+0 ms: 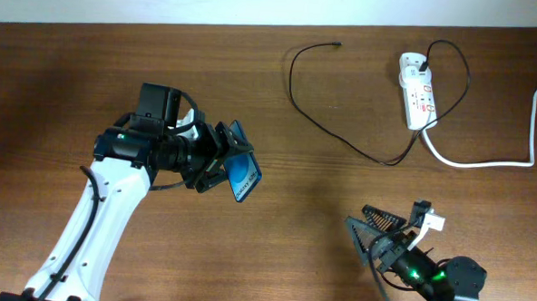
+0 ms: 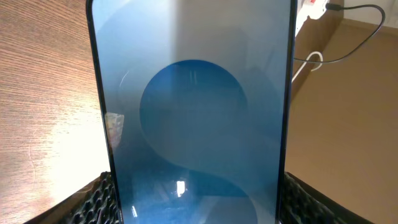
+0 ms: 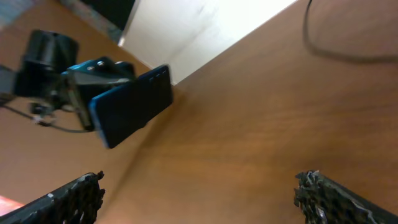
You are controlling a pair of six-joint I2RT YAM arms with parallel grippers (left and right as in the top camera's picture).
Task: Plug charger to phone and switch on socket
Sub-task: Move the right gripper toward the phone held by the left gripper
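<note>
The phone [image 1: 241,172], blue screen lit, is held off the table, tilted on its long edge, with my left gripper [image 1: 223,162] shut on its sides. In the left wrist view the phone [image 2: 193,112] fills the frame between the black finger pads [image 2: 93,202]. The charger [image 1: 306,116] is a thin black cable lying loose on the wood, its small tip [image 1: 336,45] free at the back and its other end at the socket [image 1: 416,89]. My right gripper [image 1: 366,235] stands open and empty at the front right, its fingers wide apart [image 3: 199,193] over bare wood. The right wrist view also shows the phone [image 3: 134,106].
A thick white cord [image 1: 486,163] runs from the socket to the right edge of the table [image 1: 273,260]. The socket [image 2: 314,7] and black cable [image 2: 348,25] show at the top right of the left wrist view. A white wall borders the table's back edge.
</note>
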